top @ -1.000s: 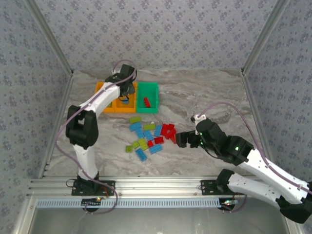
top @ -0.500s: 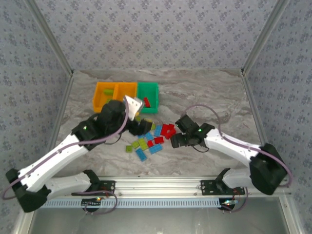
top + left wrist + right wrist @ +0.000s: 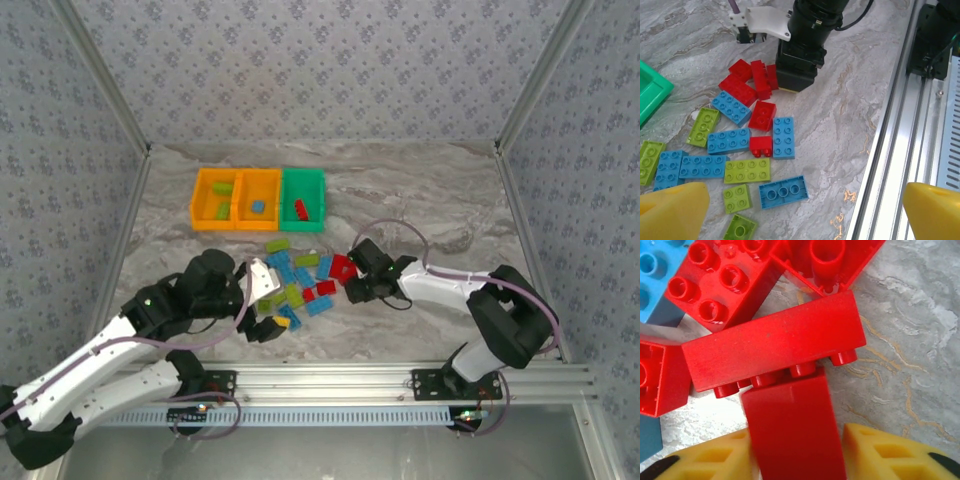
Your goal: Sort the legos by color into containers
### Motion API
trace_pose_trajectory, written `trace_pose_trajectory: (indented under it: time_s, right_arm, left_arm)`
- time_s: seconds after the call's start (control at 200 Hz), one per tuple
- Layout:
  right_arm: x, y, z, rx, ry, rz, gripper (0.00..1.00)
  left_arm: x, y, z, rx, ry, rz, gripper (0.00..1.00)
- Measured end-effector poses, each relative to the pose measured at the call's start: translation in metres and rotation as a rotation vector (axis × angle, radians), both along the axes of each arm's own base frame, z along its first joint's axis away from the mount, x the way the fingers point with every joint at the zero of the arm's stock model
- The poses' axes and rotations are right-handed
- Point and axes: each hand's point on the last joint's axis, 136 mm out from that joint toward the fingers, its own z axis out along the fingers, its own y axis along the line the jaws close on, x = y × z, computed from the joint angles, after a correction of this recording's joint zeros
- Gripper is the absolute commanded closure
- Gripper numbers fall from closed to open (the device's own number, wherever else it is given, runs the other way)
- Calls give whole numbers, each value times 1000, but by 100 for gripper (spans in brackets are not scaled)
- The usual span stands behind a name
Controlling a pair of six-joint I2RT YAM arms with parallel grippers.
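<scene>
step: red brick (image 3: 774, 347) pinched by right end effector (image 3: 795, 452) | left end effector (image 3: 802, 210) spread, empty | next, judged: brick to be lifted to green bin (image 3: 317, 192)

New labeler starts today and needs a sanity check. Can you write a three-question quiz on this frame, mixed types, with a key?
1. True or false: the left gripper is shut on a blue lego.
2. Multiple choice: what colour is the brick between the fingers of the right gripper? A blue, B red, C lime green.
3. Short answer: what colour is the container with a red lego inside?

Key: 1 false, its jaws stand wide open; 2 B; 3 green.
</scene>
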Motion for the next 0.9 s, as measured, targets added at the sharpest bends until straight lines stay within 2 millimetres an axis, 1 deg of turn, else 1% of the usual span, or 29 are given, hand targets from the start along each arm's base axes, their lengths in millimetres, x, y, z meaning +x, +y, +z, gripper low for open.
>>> trace_pose_trajectory:
  time_s: [0.055,0.14,0.21,0.265,0.335,0.4,0.445,0.51,0.545,0.575,0.615,0.675,0.75,0.844,0.899]
  right_arm:
    - [1,-1,2,-5,-20,2,64]
    - [-1,-3,9,-10,-57,3,66]
    - [-3,-4,26,-1,-107,6,66]
    - [-3,-3,48,27,-166,10,66]
    - [-2,1,82,75,-252,13,66]
    - [5,8,118,127,-332,14,67]
    - [15,16,144,158,-384,10,67]
    - [33,29,174,190,-443,4,68]
    - [45,38,188,202,-469,3,68]
    - [53,46,195,207,-483,4,68]
    - [71,59,204,215,-505,6,68]
    - [97,80,208,216,-513,10,69]
    - [133,103,202,204,-515,13,69]
    - [176,124,179,171,-494,7,68]
    - [197,132,159,149,-469,0,67]
  left_arm:
    - [0,0,-2,11,1,-6,1]
    - [0,0,-4,17,-1,-9,1]
    - [1,1,-3,17,-5,-6,1]
    - [2,2,-3,19,-14,4,1]
    - [6,4,1,8,-38,25,1]
    - [8,7,7,-16,-69,47,1]
    - [11,9,13,-45,-93,72,1]
    - [17,14,20,-81,-122,120,1]
    - [21,18,24,-94,-133,154,1]
    - [24,22,28,-108,-143,186,1]
    - [30,27,34,-131,-161,231,1]
    - [39,35,42,-156,-181,299,1]
    - [50,45,44,-158,-188,381,1]
    - [63,57,42,-144,-188,477,1]
    - [69,63,40,-133,-188,522,1]
